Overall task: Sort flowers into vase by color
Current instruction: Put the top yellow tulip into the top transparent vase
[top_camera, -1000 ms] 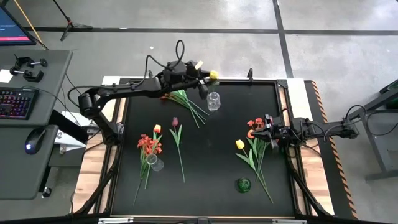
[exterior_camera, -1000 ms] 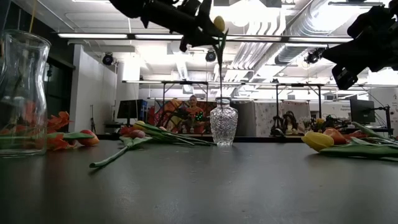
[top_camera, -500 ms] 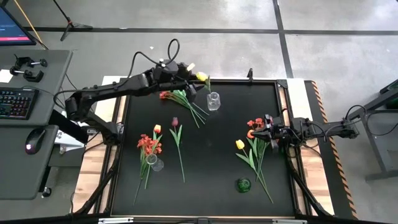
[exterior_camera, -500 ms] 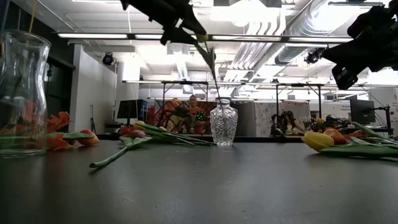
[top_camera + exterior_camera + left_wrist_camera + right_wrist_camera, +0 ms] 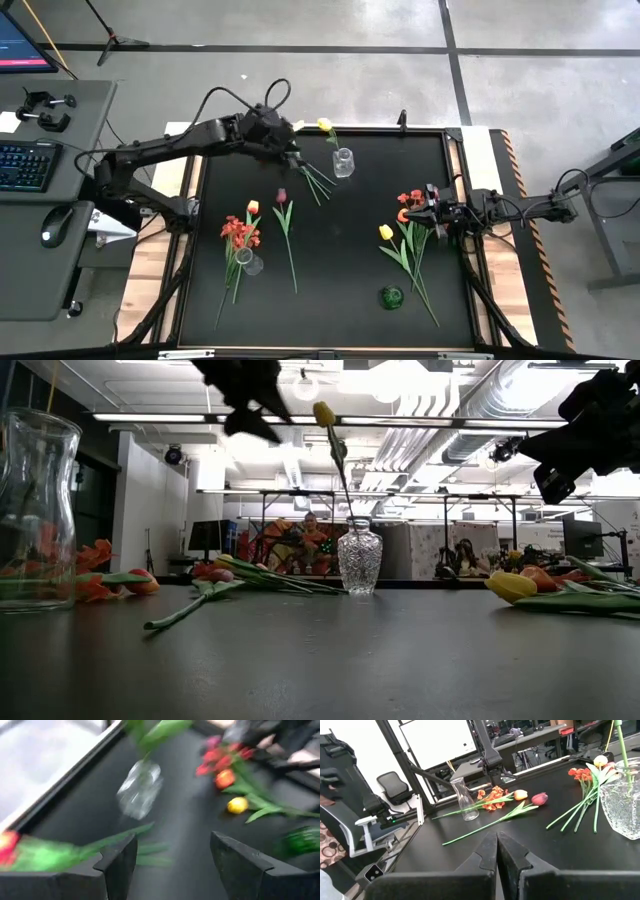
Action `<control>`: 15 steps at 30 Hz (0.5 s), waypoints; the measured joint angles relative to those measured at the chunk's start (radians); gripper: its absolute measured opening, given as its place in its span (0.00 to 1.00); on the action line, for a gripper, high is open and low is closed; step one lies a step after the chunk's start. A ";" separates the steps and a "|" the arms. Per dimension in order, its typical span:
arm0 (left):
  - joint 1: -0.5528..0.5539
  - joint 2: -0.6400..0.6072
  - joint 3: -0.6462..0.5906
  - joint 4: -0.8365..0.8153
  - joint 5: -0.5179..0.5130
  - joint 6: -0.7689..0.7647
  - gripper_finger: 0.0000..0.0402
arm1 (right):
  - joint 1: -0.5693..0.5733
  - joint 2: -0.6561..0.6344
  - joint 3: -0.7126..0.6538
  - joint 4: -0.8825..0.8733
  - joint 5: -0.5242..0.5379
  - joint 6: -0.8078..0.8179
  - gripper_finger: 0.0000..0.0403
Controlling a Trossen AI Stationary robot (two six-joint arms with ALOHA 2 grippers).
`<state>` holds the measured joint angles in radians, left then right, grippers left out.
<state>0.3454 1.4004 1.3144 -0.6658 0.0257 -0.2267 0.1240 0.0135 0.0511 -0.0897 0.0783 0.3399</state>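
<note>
Standing in clear cut-glass vase (image 5: 343, 161), yellow tulip (image 5: 324, 125); left gripper (image 5: 293, 152) fingers released, beside it; right gripper (image 5: 432, 215) fingers clenched, empty.

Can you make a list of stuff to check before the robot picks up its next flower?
1. Yellow tulip stem in the crystal vase: ok.
2. Vase upright: ok.
3. Left claw open and off the tulip: ok.
4. Right claw shut, waiting by the right-hand flowers: ok.
5. Flowers waiting on the table: ok, several lie loose.
6. Which flower comes next: cannot tell.
</note>
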 joint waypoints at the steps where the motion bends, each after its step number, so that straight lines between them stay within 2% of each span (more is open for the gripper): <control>1: -0.004 0.000 -0.001 -0.041 -0.034 -0.040 0.59 | 0.000 0.000 0.000 0.000 0.000 0.000 0.00; 5: -0.028 0.000 -0.089 -0.068 -0.144 -0.279 0.59 | 0.000 0.000 0.000 0.000 0.000 0.000 0.00; 9: -0.031 0.016 -0.246 0.059 -0.140 -0.519 0.59 | 0.000 0.000 0.000 0.000 0.000 0.000 0.00; 12: 0.031 0.060 -0.305 0.211 -0.138 -0.607 0.59 | 0.000 0.000 0.000 0.000 0.000 0.000 0.00; 15: 0.123 0.128 -0.293 0.330 -0.138 -0.670 0.59 | 0.000 0.000 0.000 0.000 0.000 0.000 0.00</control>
<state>0.4684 1.5283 1.0211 -0.3359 -0.1125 -0.8971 0.1238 0.0139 0.0513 -0.0896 0.0780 0.3400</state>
